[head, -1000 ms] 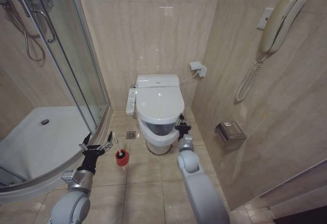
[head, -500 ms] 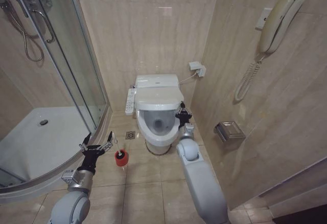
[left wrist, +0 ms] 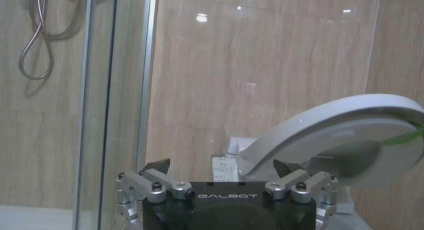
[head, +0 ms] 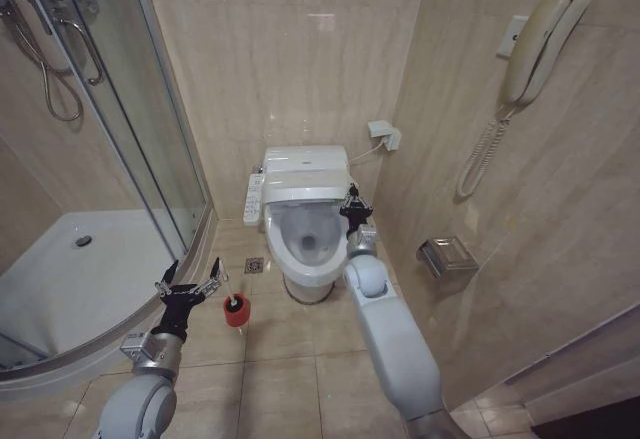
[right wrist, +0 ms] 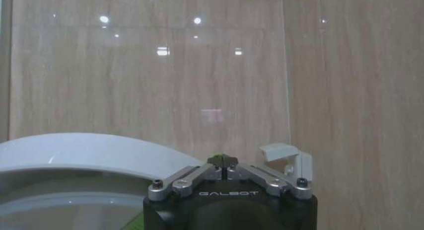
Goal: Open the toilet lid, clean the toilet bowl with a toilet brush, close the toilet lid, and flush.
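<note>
With the toilet lid [head: 306, 188] standing partly raised at the back of the toilet bowl [head: 305, 249], the bowl's inside is showing in the head view. In the left wrist view the lid [left wrist: 331, 135] is tilting up at an angle, its underside facing down with a green strip at its far edge. The right tool [head: 352, 206] is sitting at the lid's right front edge, just above the bowl's right rim; in the right wrist view the right tool [right wrist: 224, 166] has its fingers pressed together at the tips right against the lid's rim [right wrist: 99, 150], possibly pinching that edge, hard to tell. A white button panel [head: 256, 199] is hanging at the bowl's left side. The toilet brush [head: 233, 299] is standing upright in its red cup holder [head: 236, 312] on the floor, left of the bowl and apart from it. The left tool [head: 187, 284] is hovering just left of the brush with its fingers spread wide, holding nothing; in the left wrist view the left tool [left wrist: 224, 176] is pointing toward the lid. The glass shower door [head: 160, 149] is standing farther left, and a wall phone [head: 535, 44] is hanging on the right wall.
</note>
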Robot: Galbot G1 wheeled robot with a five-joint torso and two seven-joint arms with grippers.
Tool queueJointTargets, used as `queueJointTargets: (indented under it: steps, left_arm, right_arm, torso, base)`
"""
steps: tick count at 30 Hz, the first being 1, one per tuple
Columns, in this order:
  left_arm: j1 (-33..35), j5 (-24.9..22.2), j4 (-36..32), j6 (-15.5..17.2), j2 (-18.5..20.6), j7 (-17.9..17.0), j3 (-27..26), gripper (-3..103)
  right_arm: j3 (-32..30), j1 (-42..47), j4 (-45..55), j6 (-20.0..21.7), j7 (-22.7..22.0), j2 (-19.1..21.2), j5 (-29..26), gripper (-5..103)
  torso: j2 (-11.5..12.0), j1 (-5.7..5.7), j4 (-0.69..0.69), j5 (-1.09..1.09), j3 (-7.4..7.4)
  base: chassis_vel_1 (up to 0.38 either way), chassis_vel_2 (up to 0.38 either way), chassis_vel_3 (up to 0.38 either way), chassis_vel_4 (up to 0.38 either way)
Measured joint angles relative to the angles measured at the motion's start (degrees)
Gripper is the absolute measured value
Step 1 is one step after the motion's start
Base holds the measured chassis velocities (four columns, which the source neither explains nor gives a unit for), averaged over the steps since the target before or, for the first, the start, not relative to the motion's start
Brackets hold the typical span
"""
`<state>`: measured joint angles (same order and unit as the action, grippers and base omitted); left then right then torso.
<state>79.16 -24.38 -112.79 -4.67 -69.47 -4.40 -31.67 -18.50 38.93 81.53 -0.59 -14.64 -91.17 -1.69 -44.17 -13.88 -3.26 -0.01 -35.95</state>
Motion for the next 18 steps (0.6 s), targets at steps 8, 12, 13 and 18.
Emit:
queueJointTargets:
  steps: [8, 12, 13, 18]
  left_arm:
    - [0.0, 0.0, 0.0, 0.0, 0.0, 0.0, 0.0, 100]
    - [0.0, 0.0, 0.0, 0.0, 0.0, 0.0, 0.0, 100]
    - [0.0, 0.0, 0.0, 0.0, 0.0, 0.0, 0.0, 100]
    - [0.0, 0.0, 0.0, 0.0, 0.0, 0.0, 0.0, 100]
  right_arm:
    - [0.11, -2.82, -1.1, 3.49, 0.32, 0.25, -0.18, 1]
    - [0.1, -4.05, -1.21, 4.61, 0.25, 0.79, -0.67, 1]
    - [0.1, -4.05, -1.21, 4.61, 0.25, 0.79, -0.67, 1]
    - [0.09, -5.08, -1.73, 5.4, 0.13, 0.87, -0.82, 1]
  torso:
    - [0.0, 0.01, 0.02, 0.0, 0.0]
    - [0.0, -0.01, 0.04, 0.01, -0.01]
    - [0.0, -0.01, 0.04, 0.01, -0.01]
    - [0.01, -0.01, 0.03, 0.02, -0.01]
  base:
    - [0.0, 0.0, 0.0, 0.0]
    - [0.0, 0.0, 0.0, 0.0]
    - [0.0, 0.0, 0.0, 0.0]
    - [0.0, 0.0, 0.0, 0.0]
